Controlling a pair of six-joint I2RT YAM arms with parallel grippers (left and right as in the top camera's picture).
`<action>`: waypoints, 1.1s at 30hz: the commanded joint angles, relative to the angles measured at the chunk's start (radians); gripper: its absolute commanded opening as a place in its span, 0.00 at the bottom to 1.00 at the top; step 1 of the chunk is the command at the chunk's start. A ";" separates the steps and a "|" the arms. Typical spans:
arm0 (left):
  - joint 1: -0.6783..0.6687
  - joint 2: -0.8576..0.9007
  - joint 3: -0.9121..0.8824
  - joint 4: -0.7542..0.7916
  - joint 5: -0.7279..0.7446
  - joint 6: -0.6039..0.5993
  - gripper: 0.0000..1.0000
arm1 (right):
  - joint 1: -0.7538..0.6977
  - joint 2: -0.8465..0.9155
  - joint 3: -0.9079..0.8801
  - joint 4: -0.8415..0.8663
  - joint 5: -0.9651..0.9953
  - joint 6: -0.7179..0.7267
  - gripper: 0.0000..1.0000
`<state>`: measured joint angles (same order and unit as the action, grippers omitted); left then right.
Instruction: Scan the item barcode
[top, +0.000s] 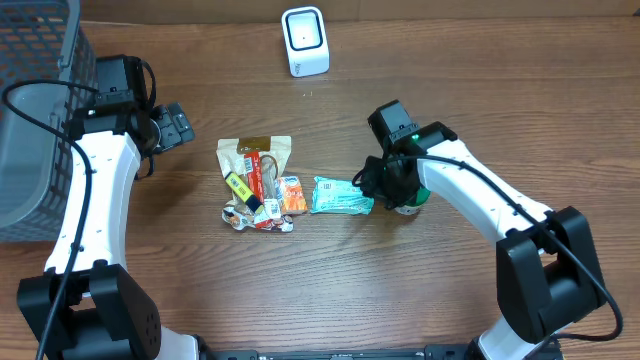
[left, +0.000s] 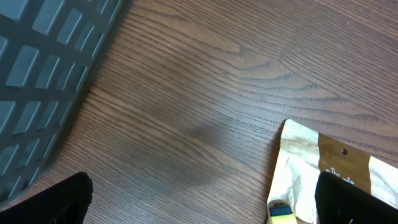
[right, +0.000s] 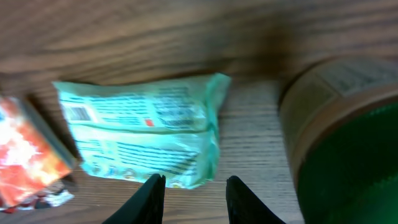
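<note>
A teal snack packet (top: 340, 196) lies flat on the wooden table, to the right of a small heap of goods. In the right wrist view the packet (right: 143, 134) shows a barcode on its left end. My right gripper (top: 385, 185) hovers at the packet's right end. Its jaws (right: 194, 202) stand partly open with nothing between them, and the packet's near edge lies just beyond the fingertips. The white barcode scanner (top: 304, 41) stands at the far middle of the table. My left gripper (top: 180, 125) is wide open and empty (left: 202, 205) over bare wood, left of the heap.
A green can (top: 408, 203) with a tan label (right: 348, 137) stands close to the right of my right gripper. The heap holds a brown-and-white pouch (top: 255, 152), a yellow item (top: 240, 190) and an orange packet (top: 290, 195). A grey basket (top: 35, 110) fills the far left.
</note>
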<state>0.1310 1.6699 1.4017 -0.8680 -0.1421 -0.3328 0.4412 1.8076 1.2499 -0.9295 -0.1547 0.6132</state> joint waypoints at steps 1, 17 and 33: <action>0.000 -0.016 0.014 0.002 0.005 0.019 1.00 | 0.003 0.003 -0.021 -0.002 0.058 -0.008 0.34; 0.000 -0.016 0.014 0.002 0.005 0.019 1.00 | 0.032 0.003 -0.021 0.090 0.018 0.019 0.58; 0.000 -0.016 0.014 0.002 0.005 0.019 1.00 | 0.058 0.003 -0.113 0.159 0.063 0.098 0.61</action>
<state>0.1310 1.6699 1.4017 -0.8680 -0.1417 -0.3328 0.4934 1.8076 1.1656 -0.7921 -0.1112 0.6949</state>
